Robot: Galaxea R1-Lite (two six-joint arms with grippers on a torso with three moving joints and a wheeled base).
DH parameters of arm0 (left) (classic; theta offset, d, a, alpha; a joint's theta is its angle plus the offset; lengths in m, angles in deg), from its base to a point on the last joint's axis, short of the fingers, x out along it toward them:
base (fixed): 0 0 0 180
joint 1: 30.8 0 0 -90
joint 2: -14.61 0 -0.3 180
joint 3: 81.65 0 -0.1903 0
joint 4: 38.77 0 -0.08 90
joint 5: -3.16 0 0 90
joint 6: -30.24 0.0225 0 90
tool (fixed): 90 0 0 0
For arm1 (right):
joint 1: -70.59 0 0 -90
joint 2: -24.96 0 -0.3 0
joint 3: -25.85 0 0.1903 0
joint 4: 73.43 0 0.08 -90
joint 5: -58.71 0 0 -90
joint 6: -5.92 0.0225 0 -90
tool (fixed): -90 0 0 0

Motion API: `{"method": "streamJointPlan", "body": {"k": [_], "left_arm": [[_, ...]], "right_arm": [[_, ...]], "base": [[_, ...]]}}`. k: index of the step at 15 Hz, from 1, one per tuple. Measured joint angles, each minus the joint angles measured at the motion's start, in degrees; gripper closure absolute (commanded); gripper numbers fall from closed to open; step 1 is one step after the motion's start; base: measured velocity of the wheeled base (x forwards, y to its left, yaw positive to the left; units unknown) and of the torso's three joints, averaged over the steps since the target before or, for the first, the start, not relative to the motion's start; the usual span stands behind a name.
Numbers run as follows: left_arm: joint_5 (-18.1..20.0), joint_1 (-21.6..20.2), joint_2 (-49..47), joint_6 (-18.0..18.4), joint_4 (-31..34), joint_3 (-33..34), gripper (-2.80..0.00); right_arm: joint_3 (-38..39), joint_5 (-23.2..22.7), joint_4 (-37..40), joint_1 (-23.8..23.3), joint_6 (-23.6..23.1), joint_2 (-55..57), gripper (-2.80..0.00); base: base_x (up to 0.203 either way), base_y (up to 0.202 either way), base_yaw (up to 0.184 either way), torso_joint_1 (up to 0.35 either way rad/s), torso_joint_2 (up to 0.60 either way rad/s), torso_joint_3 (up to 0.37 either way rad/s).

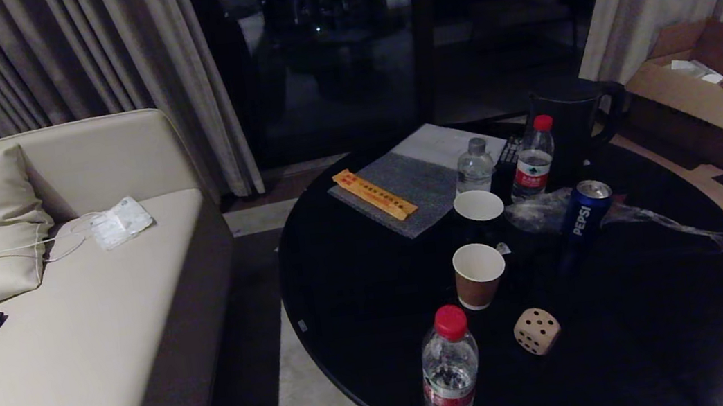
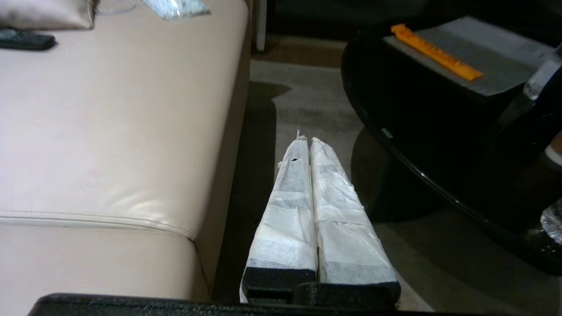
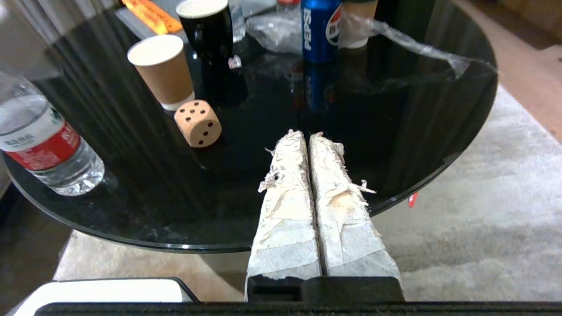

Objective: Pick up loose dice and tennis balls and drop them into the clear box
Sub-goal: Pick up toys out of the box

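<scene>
I can find only one of the dice, the beige die [image 1: 537, 331], a cube with rounded corners and dark pips. It sits flat on the black round table [image 1: 665, 331], near the front edge. It lies just in front of the brown paper cup [image 1: 478, 275] and to the right of the red-capped water bottle [image 1: 449, 364], touching neither.

The head view looks down at the table [image 1: 360, 301]; the right wrist view, closer, shares its die [image 1: 537, 331].
</scene>
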Motion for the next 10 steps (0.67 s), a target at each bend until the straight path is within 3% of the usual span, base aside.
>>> {"method": "streamJointPlan", "body": {"k": [5, 10], "left_arm": [[0.00, 0.00, 0.00, -0.07, 0.01, 0.00, 0.00], [0.05, 0.00, 0.00, 0.17, 0.07, 0.00, 0.00]], "right_arm": [[0.00, 0.11, 0.00, 0.00, -0.07, 0.00, 0.00], [-0.07, -0.49, 0.22, 0.00, -0.89, 0.00, 0.00]], "base": [[0.000, 0.000, 0.000, 0.001, 0.00, -0.198], [0.000, 0.000, 0.000, 0.000, 0.00, -0.044]]}}
